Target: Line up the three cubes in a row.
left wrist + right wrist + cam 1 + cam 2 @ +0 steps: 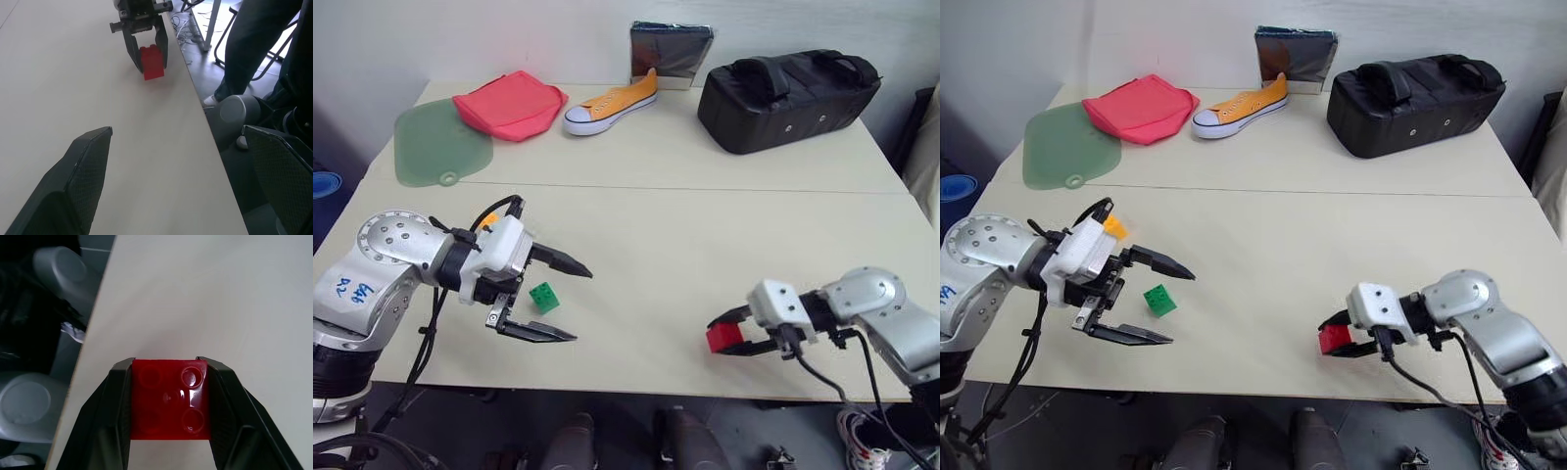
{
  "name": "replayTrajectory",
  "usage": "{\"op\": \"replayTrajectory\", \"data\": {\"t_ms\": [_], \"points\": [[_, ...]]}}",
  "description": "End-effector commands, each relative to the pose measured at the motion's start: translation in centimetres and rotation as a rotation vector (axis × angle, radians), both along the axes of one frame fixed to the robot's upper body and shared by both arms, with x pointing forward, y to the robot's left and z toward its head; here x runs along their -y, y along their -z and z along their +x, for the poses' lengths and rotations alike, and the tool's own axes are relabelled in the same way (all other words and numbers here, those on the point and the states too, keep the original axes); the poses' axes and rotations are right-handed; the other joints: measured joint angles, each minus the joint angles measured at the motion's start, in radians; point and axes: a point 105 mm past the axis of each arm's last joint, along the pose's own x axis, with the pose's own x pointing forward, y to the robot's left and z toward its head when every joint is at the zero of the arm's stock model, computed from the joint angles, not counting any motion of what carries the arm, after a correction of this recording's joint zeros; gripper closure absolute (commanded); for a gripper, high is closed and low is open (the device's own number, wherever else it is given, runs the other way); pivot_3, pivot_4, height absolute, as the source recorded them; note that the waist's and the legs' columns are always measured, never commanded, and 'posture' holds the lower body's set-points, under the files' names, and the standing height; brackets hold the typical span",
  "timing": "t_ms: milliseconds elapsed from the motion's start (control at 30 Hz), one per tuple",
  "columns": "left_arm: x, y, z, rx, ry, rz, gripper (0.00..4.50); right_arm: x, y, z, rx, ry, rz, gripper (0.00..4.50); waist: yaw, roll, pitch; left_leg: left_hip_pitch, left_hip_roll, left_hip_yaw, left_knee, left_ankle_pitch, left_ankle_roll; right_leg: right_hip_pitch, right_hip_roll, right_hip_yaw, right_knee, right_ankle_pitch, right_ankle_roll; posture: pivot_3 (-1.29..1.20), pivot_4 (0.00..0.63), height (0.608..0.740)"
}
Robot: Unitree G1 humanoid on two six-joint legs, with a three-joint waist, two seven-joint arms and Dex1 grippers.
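My right gripper is shut on the red cube near the table's front right edge; the right wrist view has that studded red cube clamped between both fingers. The green cube lies on the table at the front left, lower than the spread fingers of my open left gripper, touching neither. An orange-yellow cube peeks out from behind my left wrist, mostly hidden. In the left wrist view the red cube sits in the right gripper across the table.
At the back stand an orange sneaker, a red pouch, a green mat, a black bag and a dark box. A person's legs are beside the table's front edge.
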Motion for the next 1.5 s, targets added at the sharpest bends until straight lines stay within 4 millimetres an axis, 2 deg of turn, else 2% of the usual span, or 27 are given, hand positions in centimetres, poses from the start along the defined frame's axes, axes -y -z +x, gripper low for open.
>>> {"op": "replayTrajectory", "data": {"t_ms": [33, 333, 533, 600, 733, 833, 900, 1000, 1100, 1200, 1400, 1500], "points": [[0.5, -0.4, -0.7, 0.037, 0.053, 0.005, 0.0, 0.0, -0.3, 0.8, 0.082, 0.068, -0.017, 3.0, -0.001, 0.0, 0.0, 0.0, 0.0, 0.0, 0.0, 0.0, 0.0, 0.0, 0.0, 0.0, 0.0, 0.0, 0.0, 0.0, 0.15, 0.74], [0.7, -0.1, -0.3, 0.046, 0.066, 0.007, 0.0, -0.6, 0.2, -0.5, 0.031, 0.027, -0.005, 3.0, 0.009, 0.0, 0.0, 0.0, 0.0, 0.0, 0.0, 0.0, 0.001, 0.0, 0.0, 0.0, -0.001, 0.0, 0.0, 0.0, 0.15, 0.74], [0.8, 0.0, -0.2, 0.056, 0.068, 0.011, 0.0, -0.1, 1.0, 0.1, 0.025, 0.071, -0.041, 3.0, 0.013, 0.0, 0.0, 0.0, 0.0, 0.0, 0.0, 0.0, 0.001, 0.0, 0.0, 0.0, -0.001, 0.0, 0.0, 0.0, 0.15, 0.74], [0.8, 0.0, -0.2, 0.059, 0.069, 0.013, 0.0, 0.0, 1.1, 0.3, 0.027, 0.077, -0.046, 2.26, 0.013, 0.0, 0.0, 0.0, 0.0, 0.0, 0.0, 0.0, 0.001, 0.0, 0.001, 0.0, -0.001, 0.0, 0.0, 0.0, 0.15, 0.74], [0.7, 0.2, -0.1, 0.057, 0.06, 0.013, 0.0, -0.1, 0.5, -0.1, 0.016, 0.055, -0.021, 1.15, 0.012, 0.0, 0.0, 0.0, 0.0, 0.0, 0.0, 0.0, 0.001, 0.0, 0.001, 0.0, -0.001, 0.0, 0.0, 0.0, 0.15, 0.74], [0.5, 0.4, 0.1, 0.049, 0.016, -0.005, 0.0, -0.2, -1.0, -0.6, -0.006, 0.044, 0.05, 0.2, 0.013, 0.0, 0.0, 0.0, 0.0, 0.0, 0.0, 0.0, 0.001, 0.0, 0.001, 0.0, -0.001, 0.0, 0.0, 0.0, 0.15, 0.74], [0.1, 0.8, 0.2, 0.038, -0.036, -0.025, 0.0, 0.0, -2.9, -0.8, -0.017, 0.04, 0.121, 0.09, 0.011, 0.0, 0.0, 0.0, 0.0, 0.0, 0.0, 0.0, 0.001, 0.0, 0.001, 0.0, -0.001, 0.0, 0.0, 0.0, 0.15, 0.74], [-1.1, 1.6, 0.0, 0.018, -0.135, -0.034, 0.0, 0.5, -5.7, -1.3, -0.026, 0.018, 0.206, 0.09, 0.009, 0.0, 0.0, 0.0, 0.001, 0.0, -0.001, -0.001, 0.001, 0.0, 0.001, 0.0, -0.001, 0.0, 0.0, 0.0, 0.15, 0.74], [-4.0, 2.9, -0.2, -0.017, -0.353, -0.059, 0.0, 1.8, -8.3, -1.3, -0.007, 0.013, 0.233, 0.09, 0.009, 0.0, 0.0, 0.0, 0.001, -0.001, -0.001, -0.001, 0.002, 0.001, 0.001, 0.0, -0.002, 0.0, 0.0, 0.0, 0.15, 0.74], [-7.0, 4.3, -0.7, -0.019, -0.548, -0.091, 0.0, 2.4, -9.0, -1.2, -0.012, 0.015, 0.225, 0.09, 0.011, 0.0, 0.0, 0.002, 0.001, -0.001, -0.002, -0.004, 0.008, 0.002, 0.0, 0.0, -0.003, 0.0, 0.0, 0.0, 0.15, 0.74], [-14.0, 6.7, -3.7, -0.052, -0.871, -0.06, 0.0, 2.4, -9.7, -0.4, 0.004, -0.013, 0.226, 0.09, 0.011, 0.0, 0.0, 0.002, 0.001, -0.001, -0.002, -0.005, 0.009, 0.002, -0.002, -0.001, -0.005, 0.0, -0.001, 0.0, 0.15, 0.74], [-15.5, 6.8, -4.8, -0.085, -0.922, -0.051, 0.0, 2.1, -10.0, -0.2, 0.006, -0.019, 0.235, 0.09, 0.013, 0.0, 0.0, 0.002, 0.001, -0.001, -0.003, -0.006, 0.009, 0.002, -0.002, -0.001, -0.005, -0.001, -0.001, 0.0, 0.15, 0.74]]}}
